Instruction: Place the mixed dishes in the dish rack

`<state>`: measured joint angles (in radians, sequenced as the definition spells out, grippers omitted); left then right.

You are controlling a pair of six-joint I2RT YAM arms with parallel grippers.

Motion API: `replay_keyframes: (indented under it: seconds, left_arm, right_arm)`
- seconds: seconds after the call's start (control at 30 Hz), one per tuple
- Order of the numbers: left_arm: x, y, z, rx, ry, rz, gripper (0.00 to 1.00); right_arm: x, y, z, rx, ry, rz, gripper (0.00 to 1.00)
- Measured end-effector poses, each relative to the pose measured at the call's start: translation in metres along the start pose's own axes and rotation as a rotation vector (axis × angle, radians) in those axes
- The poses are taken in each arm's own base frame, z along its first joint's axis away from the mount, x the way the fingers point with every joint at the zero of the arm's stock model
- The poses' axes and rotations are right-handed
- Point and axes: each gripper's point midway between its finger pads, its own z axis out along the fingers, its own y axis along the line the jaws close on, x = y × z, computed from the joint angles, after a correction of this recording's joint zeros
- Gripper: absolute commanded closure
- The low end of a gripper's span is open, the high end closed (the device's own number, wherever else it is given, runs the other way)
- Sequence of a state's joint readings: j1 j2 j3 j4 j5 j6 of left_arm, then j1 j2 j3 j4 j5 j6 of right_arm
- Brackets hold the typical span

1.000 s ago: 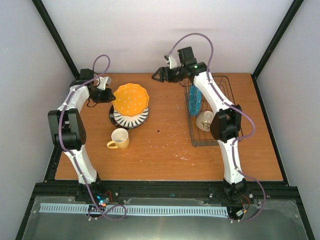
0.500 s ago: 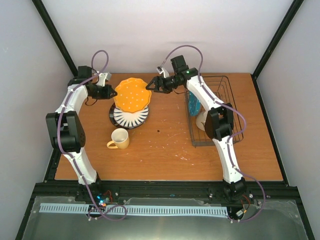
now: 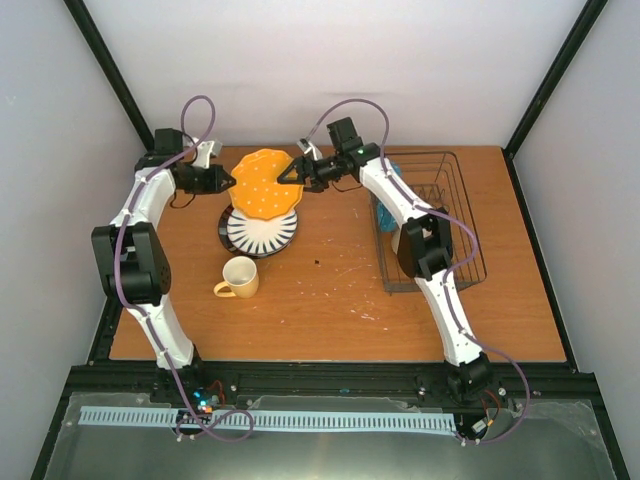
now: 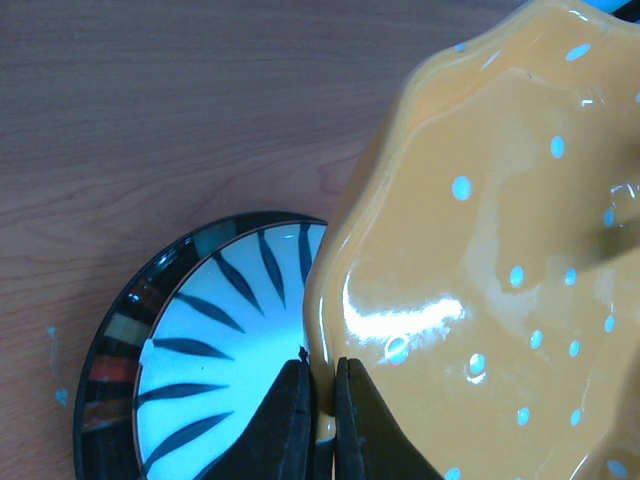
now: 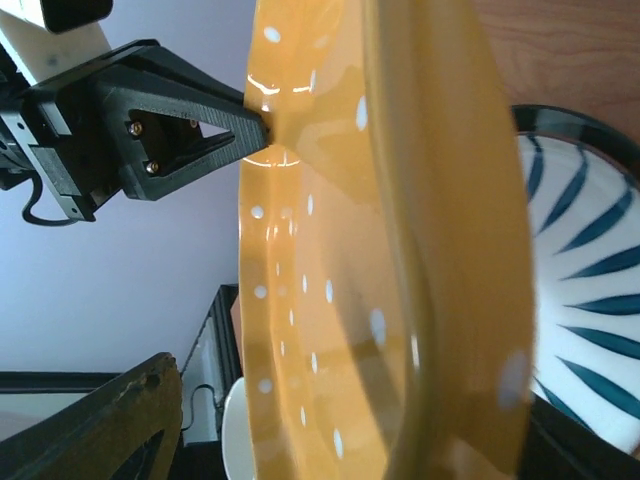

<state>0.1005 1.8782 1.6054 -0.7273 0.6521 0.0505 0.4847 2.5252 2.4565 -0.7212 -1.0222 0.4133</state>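
Note:
My left gripper [image 3: 230,180] is shut on the left rim of the orange-yellow dotted plate [image 3: 263,183] and holds it tilted up on edge above the black-and-white striped-rim plate [image 3: 260,234]. The left wrist view shows the fingertips [image 4: 300,400] pinching the orange plate's rim [image 4: 480,250], with the striped plate [image 4: 220,340] below. My right gripper [image 3: 287,175] is open, and its jaws straddle the plate's right rim [image 5: 380,250]. The small yellow mug [image 3: 240,277] stands on the table in front. The dish rack [image 3: 455,215] holds the teal plate [image 3: 387,212]. The cream bowl is hidden behind the right arm.
The wooden table [image 3: 330,300] is edged by a black frame and pale walls. The right arm's elbow [image 3: 420,245] hangs over the rack's left side. The left gripper's body [image 5: 160,120] shows across the plate in the right wrist view.
My right gripper has moved slightly left at the orange plate's right rim. My left gripper has tipped the plate more upright.

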Motion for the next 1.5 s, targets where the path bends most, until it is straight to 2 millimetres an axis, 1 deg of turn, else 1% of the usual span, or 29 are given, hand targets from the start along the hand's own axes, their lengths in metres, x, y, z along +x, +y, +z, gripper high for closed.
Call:
replay_keyframes:
  seconds: [0.07, 0.1, 0.13, 0.17, 0.2, 0.23, 0.27, 0.3, 0.33, 0.37, 0.43, 0.5, 0.57, 0.63, 0.7, 0.73, 0.8, 0.87, 0.93, 1.0, 1.03, 1.1, 1.17, 1.2, 1.27, 1.33, 1.4, 1.43, 1.5]
  left_arm:
    - [-0.004, -0.003, -0.001, 0.009, -0.012, 0.002, 0.99]
    - [-0.006, -0.004, -0.002, 0.014, -0.018, 0.004, 0.99]
    - [-0.008, -0.005, -0.002, 0.02, -0.025, 0.005, 0.99]
    - [-0.011, -0.006, -0.003, 0.026, -0.032, 0.008, 0.99]
    - [-0.013, -0.007, -0.004, 0.028, -0.039, 0.011, 0.97]
    - [-0.014, -0.008, -0.004, 0.03, -0.042, 0.014, 0.89]
    - [-0.016, -0.009, -0.005, 0.037, -0.045, 0.015, 0.72]
    - [-0.017, -0.011, -0.006, 0.049, -0.049, 0.009, 0.43]
    - [-0.022, -0.014, -0.009, 0.067, -0.064, 0.004, 0.16]
    - [-0.03, -0.017, -0.013, 0.072, -0.086, 0.014, 0.02]
    - [-0.042, -0.022, -0.018, 0.072, -0.119, 0.034, 0.0]
    - [-0.048, -0.021, -0.02, 0.05, -0.133, 0.046, 0.0]
    - [-0.05, -0.016, -0.021, 0.004, -0.139, 0.047, 0.0]
    - [-0.051, -0.005, -0.023, -0.072, -0.142, 0.044, 0.0]
    - [-0.054, 0.013, -0.027, -0.185, -0.154, 0.023, 0.0]
    - [-0.055, 0.019, -0.031, -0.227, -0.162, 0.013, 0.0]
    - [-0.06, 0.036, -0.044, -0.345, -0.197, -0.017, 0.0]
    - [-0.067, 0.048, -0.061, -0.448, -0.256, -0.046, 0.0]
    - [-0.071, 0.052, -0.074, -0.502, -0.301, -0.06, 0.0]
    - [-0.078, 0.055, -0.085, -0.541, -0.343, -0.068, 0.0]
    - [-0.082, 0.057, -0.089, -0.556, -0.363, -0.068, 0.0]
    - [-0.085, 0.061, -0.091, -0.577, -0.376, -0.073, 0.0]
    - [-0.085, 0.067, -0.089, -0.594, -0.373, -0.079, 0.0]
    - [-0.084, 0.069, -0.086, -0.599, -0.368, -0.083, 0.0]
    - [-0.081, 0.074, -0.082, -0.605, -0.356, -0.089, 0.0]
    - [-0.079, 0.077, -0.078, -0.61, -0.347, -0.094, 0.0]
    - [-0.079, 0.078, -0.077, -0.612, -0.345, -0.095, 0.0]
    - [-0.079, 0.078, -0.078, -0.613, -0.345, -0.095, 0.0]
    - [-0.08, 0.078, -0.078, -0.614, -0.349, -0.093, 0.0]
  right_arm:
    - [0.001, 0.003, 0.005, -0.03, 0.008, 0.003, 0.29]
    - [0.001, 0.005, 0.007, -0.046, 0.012, 0.003, 0.35]
    - [0.002, 0.007, 0.01, -0.063, 0.015, 0.004, 0.5]
    - [0.001, 0.009, 0.012, -0.082, 0.018, 0.005, 0.88]
    - [0.0, 0.012, 0.013, -0.099, 0.019, -0.005, 0.96]
    - [-0.001, 0.014, 0.014, -0.115, 0.018, 0.0, 0.97]
    - [-0.003, 0.015, 0.014, -0.126, 0.013, 0.003, 0.97]
    - [-0.007, 0.015, 0.013, -0.122, 0.001, 0.005, 0.97]
    - [-0.01, 0.006, 0.012, -0.085, -0.019, 0.037, 0.97]
    - [-0.012, 0.005, 0.011, -0.103, -0.019, 0.032, 0.97]
    - [-0.014, 0.001, 0.012, -0.08, -0.032, 0.045, 0.97]
    - [-0.018, 0.0, 0.01, -0.06, -0.05, 0.044, 0.97]
    - [-0.023, -0.001, 0.006, -0.022, -0.076, 0.045, 0.97]
    - [-0.031, 0.0, -0.006, 0.035, -0.115, 0.045, 0.97]
    - [-0.043, 0.004, -0.031, 0.111, -0.175, 0.032, 0.97]
    - [-0.051, 0.008, -0.049, 0.161, -0.216, 0.012, 0.97]
    - [-0.068, 0.02, -0.095, 0.289, -0.317, -0.05, 0.97]
    - [-0.083, 0.04, -0.154, 0.454, -0.436, -0.141, 0.97]
    - [-0.09, 0.067, -0.229, 0.682, -0.589, -0.229, 0.97]
    - [-0.083, 0.093, -0.289, 0.87, -0.712, -0.272, 0.97]
    - [-0.074, 0.105, -0.318, 0.955, -0.77, -0.277, 0.97]
    - [-0.049, 0.121, -0.366, 1.093, -0.857, -0.259, 0.97]
    - [-0.024, 0.124, -0.401, 1.197, -0.897, -0.224, 0.97]
    - [-0.011, 0.117, -0.415, 1.256, -0.897, -0.194, 0.97]
    - [0.004, 0.096, -0.43, 1.345, -0.87, -0.138, 0.97]
    - [0.017, 0.062, -0.429, 1.415, -0.796, -0.084, 0.97]
    - [0.034, 0.024, -0.414, 1.45, -0.677, -0.033, 0.97]
    - [0.043, 0.003, -0.402, 1.454, -0.605, -0.009, 0.97]
    - [0.06, -0.03, -0.382, 1.449, -0.487, 0.029, 0.97]
